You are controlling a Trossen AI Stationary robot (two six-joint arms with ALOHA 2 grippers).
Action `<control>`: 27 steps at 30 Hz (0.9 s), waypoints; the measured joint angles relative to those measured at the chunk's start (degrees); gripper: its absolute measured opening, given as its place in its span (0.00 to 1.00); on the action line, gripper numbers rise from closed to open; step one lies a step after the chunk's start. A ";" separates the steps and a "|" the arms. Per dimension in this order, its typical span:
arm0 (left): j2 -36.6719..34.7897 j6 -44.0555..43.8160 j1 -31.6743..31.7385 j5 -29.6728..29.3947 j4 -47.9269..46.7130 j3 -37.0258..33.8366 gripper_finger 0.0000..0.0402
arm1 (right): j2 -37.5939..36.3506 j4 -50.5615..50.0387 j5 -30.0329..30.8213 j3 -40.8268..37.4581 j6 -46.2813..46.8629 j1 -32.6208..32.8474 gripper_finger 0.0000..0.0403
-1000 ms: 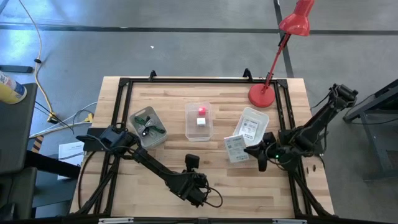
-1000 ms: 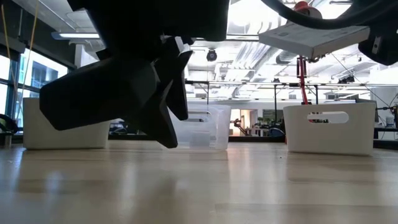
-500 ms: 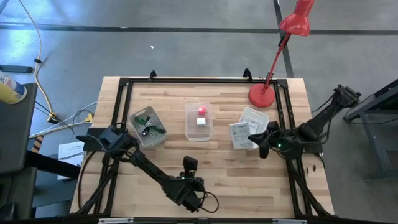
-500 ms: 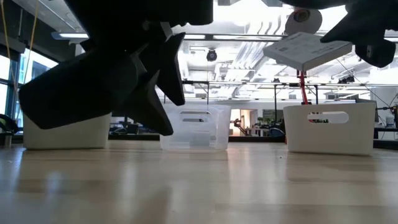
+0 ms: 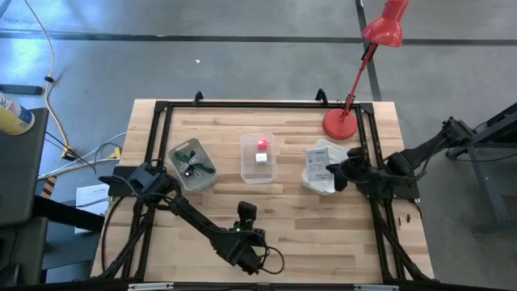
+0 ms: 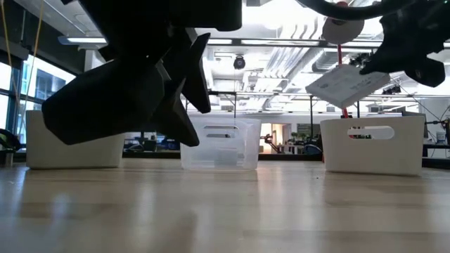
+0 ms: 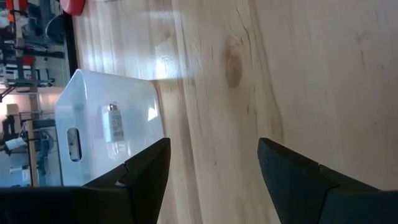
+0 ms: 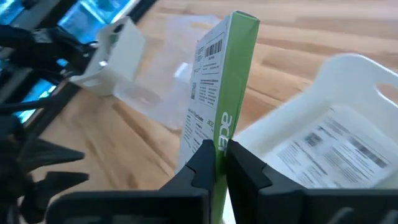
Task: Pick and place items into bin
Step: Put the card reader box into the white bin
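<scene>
both right gripper [image 8: 216, 163] jaws pinch a white packet [image 8: 211, 99]; left gripper [image 7: 211, 168] gapes empty.

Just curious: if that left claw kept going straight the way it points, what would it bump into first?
Probably the table itself; bare wooden tabletop lies before the open left gripper, though depth is uncertain.

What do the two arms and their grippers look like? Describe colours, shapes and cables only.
Both arms are dark, nearly black, built of jointed segments. The left gripper has two broad, wedge-shaped black fingers. The right gripper has similar matte black fingers with angular tips. A thin black cable loops beside the left arm's wrist in the high view. No markings show.
</scene>
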 joint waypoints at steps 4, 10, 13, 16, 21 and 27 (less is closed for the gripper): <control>0.00 0.01 0.02 -0.71 -0.08 0.00 0.58 | -0.07 -3.24 -2.92 0.00 2.52 -2.93 0.05; 0.00 0.01 0.04 -1.12 -0.08 0.00 0.58 | -0.09 -5.42 -4.41 0.00 3.73 -6.33 0.05; 0.00 0.01 0.02 -1.09 -0.09 0.00 0.58 | -0.22 -7.49 -5.16 0.00 4.40 -7.82 0.06; 0.00 0.01 0.02 -1.09 -0.08 0.00 0.58 | -0.26 -10.79 -7.09 0.00 6.03 -9.27 0.05; 0.00 -0.45 0.02 -1.09 -0.08 0.00 0.58 | -0.26 -12.34 -7.67 -0.02 6.73 -10.78 0.05; -0.02 -0.88 0.02 -1.12 -0.07 0.00 0.58 | -0.24 -12.98 -10.06 -2.74 8.30 -13.41 0.06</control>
